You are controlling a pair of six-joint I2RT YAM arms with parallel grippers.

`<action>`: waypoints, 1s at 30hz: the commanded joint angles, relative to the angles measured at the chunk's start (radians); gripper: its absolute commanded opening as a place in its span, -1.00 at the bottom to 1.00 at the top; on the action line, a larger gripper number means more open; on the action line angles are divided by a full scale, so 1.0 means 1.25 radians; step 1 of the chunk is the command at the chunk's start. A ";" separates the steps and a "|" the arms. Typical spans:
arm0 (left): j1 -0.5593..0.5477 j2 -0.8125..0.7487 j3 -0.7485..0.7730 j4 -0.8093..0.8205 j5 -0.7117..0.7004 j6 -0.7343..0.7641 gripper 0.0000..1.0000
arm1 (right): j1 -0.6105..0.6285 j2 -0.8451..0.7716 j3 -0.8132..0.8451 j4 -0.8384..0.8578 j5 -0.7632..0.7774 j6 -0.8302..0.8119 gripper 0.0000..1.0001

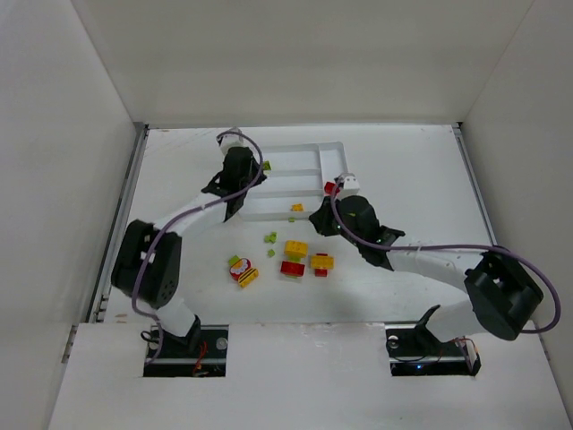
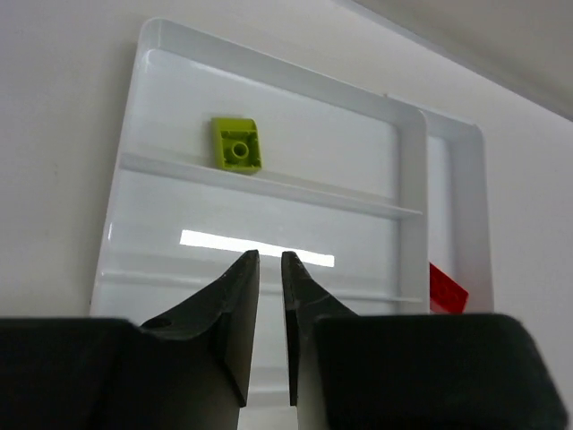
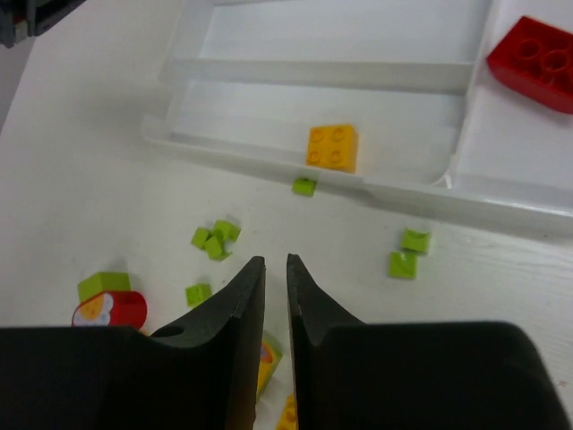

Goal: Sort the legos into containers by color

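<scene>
The flat white rectangular plastic tray (image 1: 300, 166) lies far back on the table (image 1: 430, 179), its left end and near right corner hidden under the arms in the overhead view. The left gripper (image 2: 266, 258) hangs over the tray's long slots, and the right gripper (image 3: 275, 262) hangs over the table just before the tray. Both have their jaws pressed together on nothing. A red brick (image 3: 535, 61), cut off by the frame edge, sits in the crosswise slot. A yellow-orange brick (image 3: 332, 147) sits in the nearest long slot and a lime green plate (image 2: 237, 143) in the farthest. Mixed-colour clumps (image 1: 295, 255) and tiny lime green bits (image 3: 215, 240) lie loose on the table, and one clump is half hidden behind the right fingers.
</scene>
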 commanded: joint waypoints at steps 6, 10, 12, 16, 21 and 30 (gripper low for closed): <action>-0.085 -0.289 -0.316 0.094 0.023 -0.037 -0.71 | 0.153 -0.126 -0.009 -0.057 0.001 -0.099 -0.07; -0.110 -0.420 -0.435 0.098 0.026 -0.080 -0.64 | 0.205 -0.151 -0.010 -0.129 0.054 -0.116 0.46; -0.123 -0.476 -0.474 0.092 0.026 -0.089 -0.60 | 0.219 -0.134 0.008 -0.187 0.071 -0.125 0.55; -0.139 -0.594 -0.534 0.067 0.026 -0.095 -0.53 | 0.250 -0.084 0.047 -0.289 0.085 -0.165 0.63; -0.150 -0.702 -0.576 0.013 0.026 -0.109 -0.48 | 0.255 -0.032 0.088 -0.309 0.094 -0.201 0.67; -0.162 -0.757 -0.598 -0.024 0.029 -0.120 -0.42 | 0.248 0.121 0.201 -0.325 0.078 -0.264 0.54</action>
